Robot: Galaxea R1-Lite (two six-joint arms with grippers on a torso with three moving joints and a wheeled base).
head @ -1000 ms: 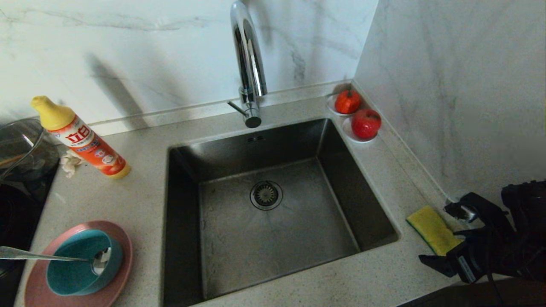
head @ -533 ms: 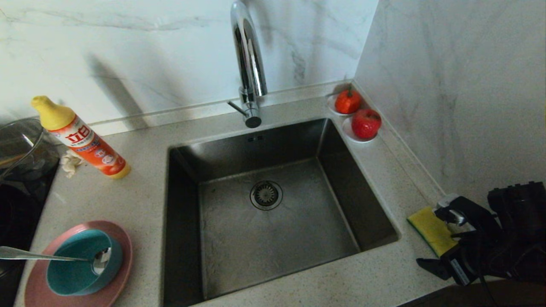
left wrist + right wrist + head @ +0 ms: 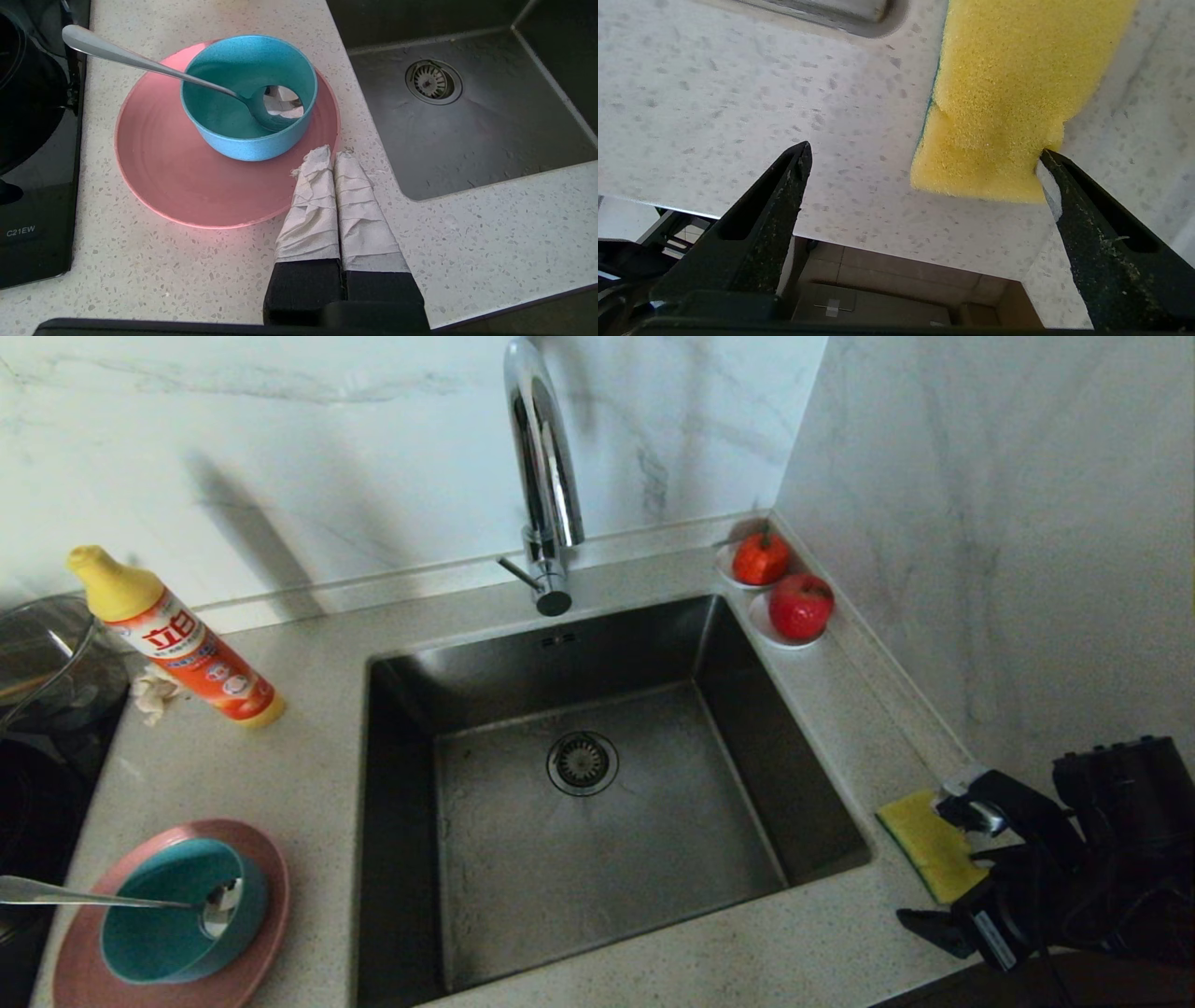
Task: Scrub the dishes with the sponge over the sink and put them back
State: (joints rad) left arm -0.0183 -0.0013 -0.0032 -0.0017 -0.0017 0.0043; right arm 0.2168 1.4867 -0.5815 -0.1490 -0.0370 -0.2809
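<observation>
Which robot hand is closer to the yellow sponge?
The right. The right gripper is right at the sponge, fingers spread wide with one fingertip beside its corner. The left gripper is across the sink, shut, by the pink plate.

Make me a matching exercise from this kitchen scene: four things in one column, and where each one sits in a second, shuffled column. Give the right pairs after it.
Things:
1. sponge
2. spoon
3. teal bowl
4. detergent bottle

Places:
A. on the pink plate
B. counter left of the sink, near the back wall
C. counter right of the sink, by the open right gripper
D. resting in the bowl

Pairs: 1-C, 2-D, 3-A, 4-B
</observation>
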